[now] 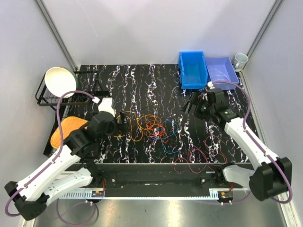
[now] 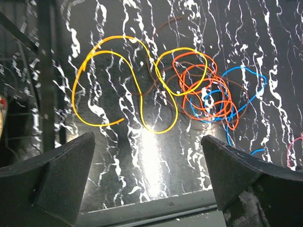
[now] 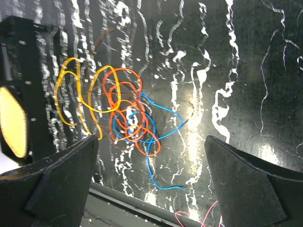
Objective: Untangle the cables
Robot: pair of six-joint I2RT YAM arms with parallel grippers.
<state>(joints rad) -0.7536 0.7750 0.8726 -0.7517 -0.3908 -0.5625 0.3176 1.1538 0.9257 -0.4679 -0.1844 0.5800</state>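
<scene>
A tangle of orange, yellow, red and blue cables [image 1: 152,127] is lying in the middle of the black table [image 1: 142,80], spreading left to right. The left gripper [image 2: 147,137] is hovering just left of it, jaws released wide and holding nothing. The right gripper [image 3: 151,137], equally spread and empty, is hanging farther off to the right, so the left arm is sitting nearer.

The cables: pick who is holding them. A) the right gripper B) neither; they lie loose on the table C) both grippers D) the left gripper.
B: the cables lie on the table, while the left gripper and the right gripper both stand open with nothing between their fingers.
</scene>
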